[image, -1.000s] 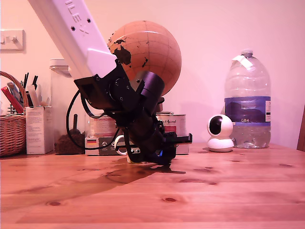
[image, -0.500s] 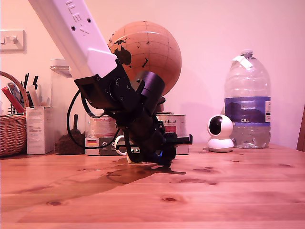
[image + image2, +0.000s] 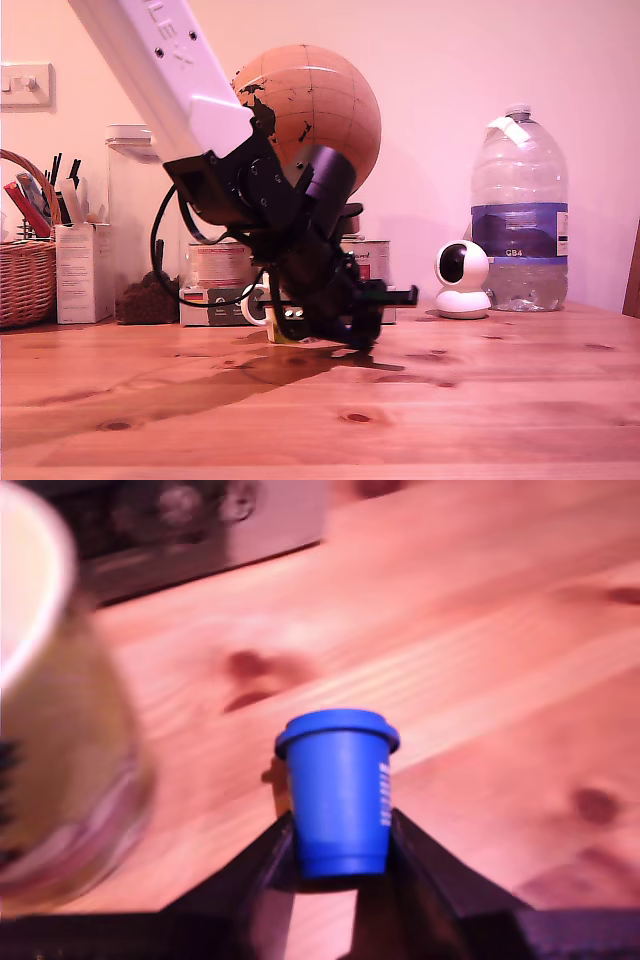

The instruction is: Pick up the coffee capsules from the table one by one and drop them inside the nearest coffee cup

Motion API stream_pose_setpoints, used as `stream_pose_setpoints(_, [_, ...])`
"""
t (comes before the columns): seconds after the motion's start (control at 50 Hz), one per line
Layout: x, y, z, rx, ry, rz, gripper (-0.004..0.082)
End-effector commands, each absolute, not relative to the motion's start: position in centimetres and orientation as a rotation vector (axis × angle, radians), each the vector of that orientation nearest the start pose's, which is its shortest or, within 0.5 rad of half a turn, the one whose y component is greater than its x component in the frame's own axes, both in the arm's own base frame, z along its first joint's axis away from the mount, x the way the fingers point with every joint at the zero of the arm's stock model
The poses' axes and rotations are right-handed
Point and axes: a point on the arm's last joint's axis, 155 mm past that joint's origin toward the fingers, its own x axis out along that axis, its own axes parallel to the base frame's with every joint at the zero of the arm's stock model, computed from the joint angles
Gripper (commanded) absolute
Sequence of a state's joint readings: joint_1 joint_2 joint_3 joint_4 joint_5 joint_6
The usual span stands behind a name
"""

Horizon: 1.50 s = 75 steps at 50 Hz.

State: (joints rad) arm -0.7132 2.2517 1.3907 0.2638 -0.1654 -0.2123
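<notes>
One blue coffee capsule (image 3: 337, 792) is all we can find, and it sits upright between the two dark fingers (image 3: 262, 865), which press against its lower sides in the wrist view. We read the gripper (image 3: 338, 872) as closed on the capsule, with the wider rimmed end pointing away from the camera. In that same view a shadow lies on the wood beside the capsule, but we cannot tell whether its base touches the tabletop (image 3: 500, 630) or is just clear of it.

Close beside the capsule, at the edge of the wrist view, we see the blurred yellow-green wall and pale rim of the coffee cup (image 3: 55, 730). The two do not touch.

In the exterior view the white arm (image 3: 165, 70) slants down from the upper left, and its black wrist and gripper (image 3: 350, 325) hang low over the pine tabletop (image 3: 450, 400), casting a dark shadow on the wood. The capsule is hidden behind the black gripper there. Only a sliver of the cup (image 3: 270, 305) shows behind the wrist, with its white handle towards the exterior view's left.

Behind the arm we see a brown globe (image 3: 320, 110) and metal tins (image 3: 220, 270). Towards the exterior view's right stand a small white camera (image 3: 462, 280) and a large water bottle (image 3: 518, 215). A wicker basket (image 3: 22, 280) sits at the left edge.
</notes>
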Motion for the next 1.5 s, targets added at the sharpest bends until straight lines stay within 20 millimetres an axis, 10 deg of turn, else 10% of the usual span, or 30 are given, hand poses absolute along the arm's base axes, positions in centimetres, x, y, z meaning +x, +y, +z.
stream_pose_setpoints(0.0, [46.8, -36.8, 4.5, 0.043, 0.55, -0.484, 0.0036])
stream_pose_setpoints(0.68, [43.2, -33.4, 13.2, 0.016, 0.274, -0.46, 0.0036])
stream_pose_setpoints(1.48, [41.8, -27.4, 17.7, 0.099, 0.304, -0.45, 0.0037])
